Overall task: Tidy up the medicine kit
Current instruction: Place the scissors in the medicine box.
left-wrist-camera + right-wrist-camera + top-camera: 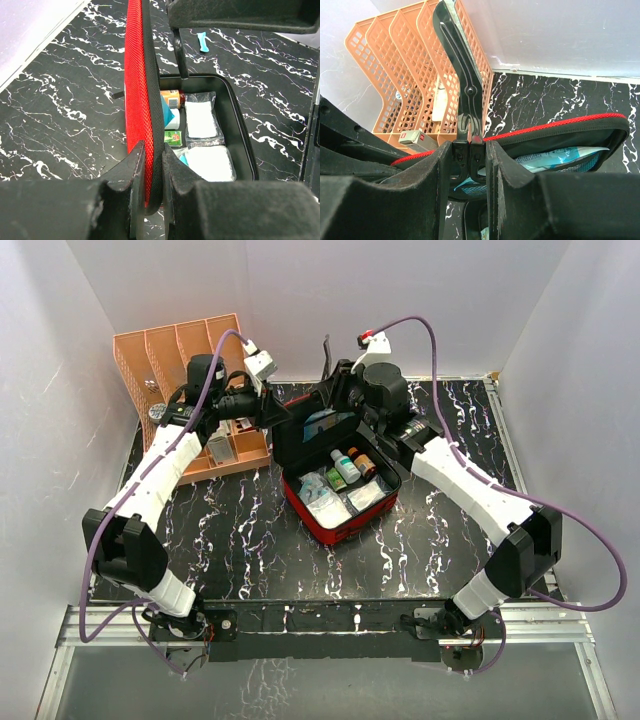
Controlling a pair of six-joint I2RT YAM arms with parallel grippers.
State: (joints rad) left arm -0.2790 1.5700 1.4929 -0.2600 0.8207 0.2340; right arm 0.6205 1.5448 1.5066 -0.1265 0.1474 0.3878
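Top external view shows the medicine kit (310,518) open at the middle of the table (230,540). Its lid (296,433) stands up on the kit's 11 o'clock side, and the orange rack (170,355) is off at 10 o'clock. The left gripper (152,167) is pinched on the lid's red rim, propping it upright. The right gripper (468,150) is pressed onto a black scissor-like tool (462,65), which stands nearly vertical just above the lid's top edge.

The step in hand looks like stowing that tool in the lid's pocket, where a teal pouch (560,157) sits. To do it well, the left arm should hold the lid steady and not let it tip toward 5 o'clock over the bottles (171,98) and gauze packets (201,119). The right arm should lower the tool straight down along the black lining, tip first. It should go beside the pouch rather than through it, and the jaws should part only once the tool is seated. Whether the tip has entered the pocket I cannot tell. Any sideways push would likely twist the soft lid out of the left pinch.
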